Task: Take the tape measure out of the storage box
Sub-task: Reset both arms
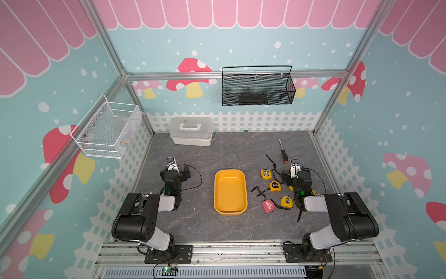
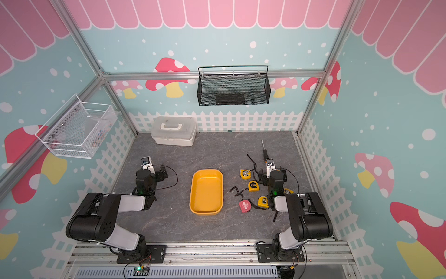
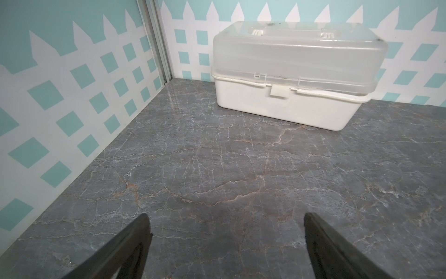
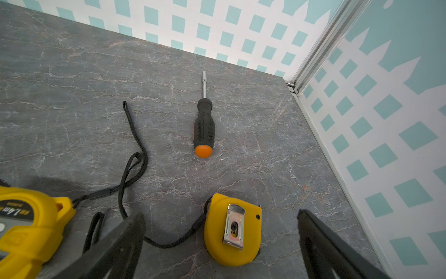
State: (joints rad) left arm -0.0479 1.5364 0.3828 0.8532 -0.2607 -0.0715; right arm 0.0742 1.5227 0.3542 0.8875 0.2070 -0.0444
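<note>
The storage box (image 1: 215,193) sits empty; tape measures (image 1: 265,174) lie right of it, beside the right gripper (image 4: 221,213), spread wide and holding nothing.

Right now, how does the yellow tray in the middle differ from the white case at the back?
The yellow tray is open-topped and empty; the white case is shut under a cloudy lid with a handle. The yellow tray is shallow, the white case clearly taller. The tray lies in the middle of the table; the case stands by the back wall. Both are rounded rectangular plastic containers.
</note>
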